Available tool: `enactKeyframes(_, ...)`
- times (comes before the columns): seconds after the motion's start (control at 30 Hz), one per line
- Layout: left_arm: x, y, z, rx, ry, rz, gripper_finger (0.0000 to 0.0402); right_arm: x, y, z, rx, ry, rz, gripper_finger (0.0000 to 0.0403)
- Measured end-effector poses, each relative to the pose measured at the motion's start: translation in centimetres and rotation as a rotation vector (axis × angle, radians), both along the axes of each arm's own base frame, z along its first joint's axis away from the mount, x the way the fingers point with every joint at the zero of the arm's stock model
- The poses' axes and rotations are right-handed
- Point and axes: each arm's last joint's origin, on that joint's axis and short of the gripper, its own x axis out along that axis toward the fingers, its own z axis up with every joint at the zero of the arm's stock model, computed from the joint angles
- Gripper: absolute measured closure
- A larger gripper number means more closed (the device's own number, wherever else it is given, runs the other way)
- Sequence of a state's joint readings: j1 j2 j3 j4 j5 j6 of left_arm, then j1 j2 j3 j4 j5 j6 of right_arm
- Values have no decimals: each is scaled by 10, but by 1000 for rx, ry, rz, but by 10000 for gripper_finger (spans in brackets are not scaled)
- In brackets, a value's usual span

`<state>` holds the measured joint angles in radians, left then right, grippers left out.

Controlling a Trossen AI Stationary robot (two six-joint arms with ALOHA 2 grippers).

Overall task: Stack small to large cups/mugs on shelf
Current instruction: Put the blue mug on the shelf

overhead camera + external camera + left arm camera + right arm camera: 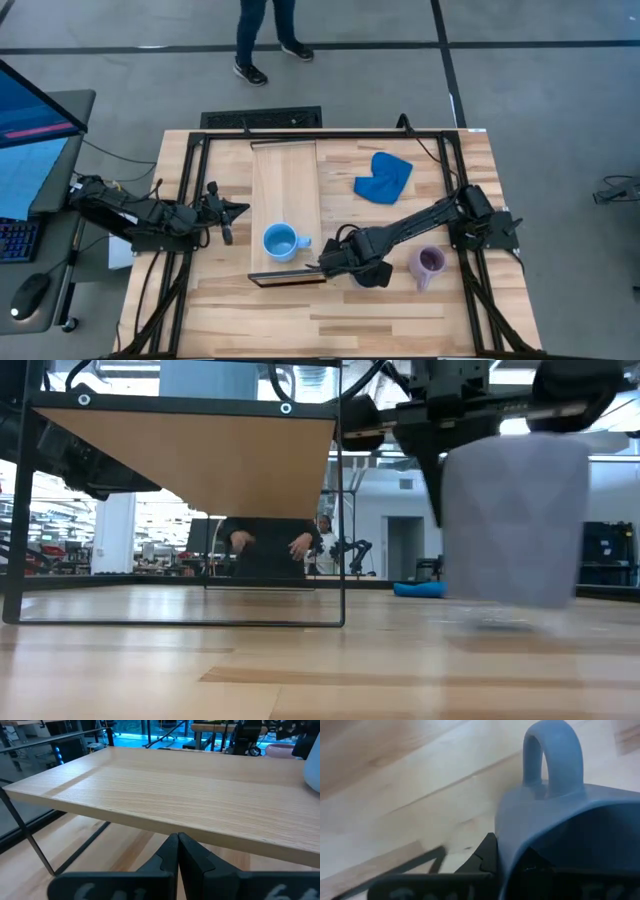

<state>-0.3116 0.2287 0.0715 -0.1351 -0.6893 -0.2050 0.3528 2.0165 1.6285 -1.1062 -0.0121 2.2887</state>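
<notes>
The left pincer [238, 209] waits at the worktop's left side, fingers pressed together. The right arm stretches leftward, its pincer [352, 262] clamped on a mug's wall.

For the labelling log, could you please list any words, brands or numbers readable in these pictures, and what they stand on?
None can be read.
Monitor at the high view's left edge: its screen content is too small to read.
Mugs and shelf: no print visible.

Sky-blue mug [280, 241] upright on shelf [285, 190]
</notes>
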Motion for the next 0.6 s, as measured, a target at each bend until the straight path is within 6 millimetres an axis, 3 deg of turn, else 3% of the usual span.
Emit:
enactKeyframes(0.1,0,0,0,0,0,0,401,4,0,-8,-29,-75,5,377)
enactKeyframes(0.47,0,0,0,-2,1,-3,401,2,3,-9,3,-60,8,377)
enactKeyframes(0.6,0,0,0,-2,1,-3,401,2,3,-9,3,-59,13,345)
